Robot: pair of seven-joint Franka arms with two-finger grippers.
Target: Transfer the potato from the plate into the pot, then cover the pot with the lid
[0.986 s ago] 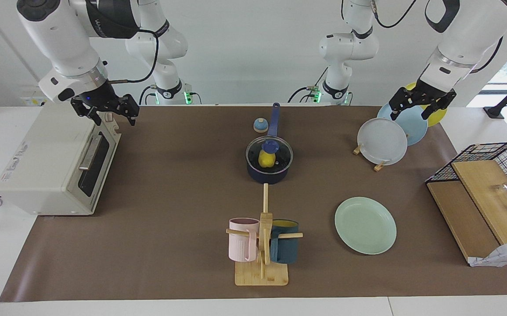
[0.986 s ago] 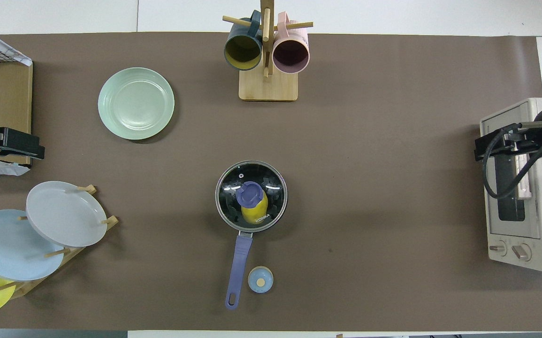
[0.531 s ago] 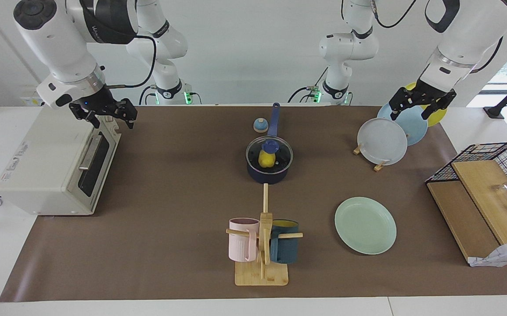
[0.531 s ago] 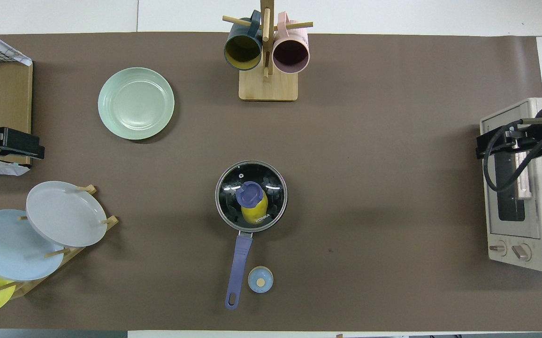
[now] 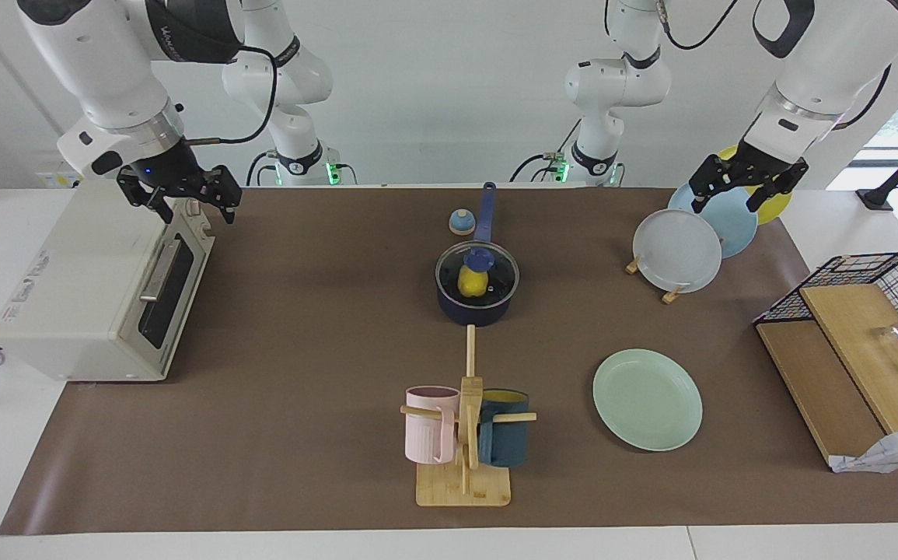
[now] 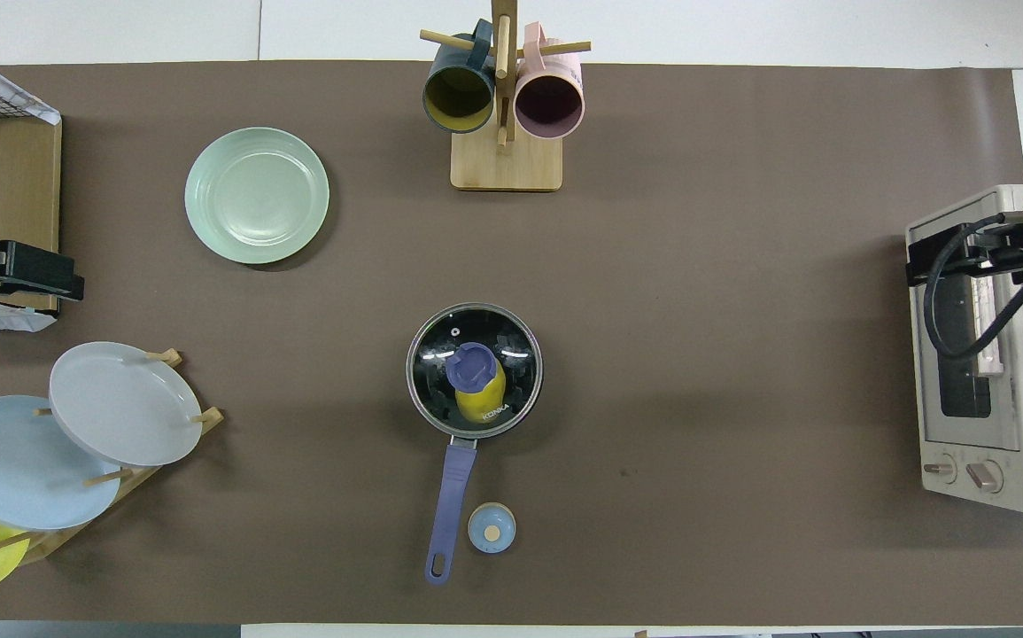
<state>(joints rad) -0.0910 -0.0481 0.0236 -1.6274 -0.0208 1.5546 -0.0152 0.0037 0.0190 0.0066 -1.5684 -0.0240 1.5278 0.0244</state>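
I read the task as finished: the potato (image 5: 472,283) lies inside the pot (image 5: 473,309), showing yellow through the lid (image 5: 477,274), which sits level on the pot's rim and closes it, presumably so that the contents stay covered. The pot stands mid-table with its long handle pointing toward the robots, a small blue-topped dome (image 5: 460,222) just beside that handle. The plate (image 5: 647,399) lies bare, farther from the robots than the pot and toward the left arm's end of the table, well apart from it, so nothing is left to carry across. Both arms are drawn out to their own ends of the table, which I take as a parked stance that leaves the centre free. The left end effector (image 5: 746,187) hangs near the rack of standing plates (image 5: 676,250), wrist bent downward, fingers spread and holding nothing. The right end effector (image 5: 177,194) hangs over the top edge of the toaster oven (image 5: 99,281), wrist tipped down and inward toward the table, fingers likewise spread and empty. In my judgement no further contact is called for; the one risk worth watching is an arm brushing the rack or the oven on its way home.
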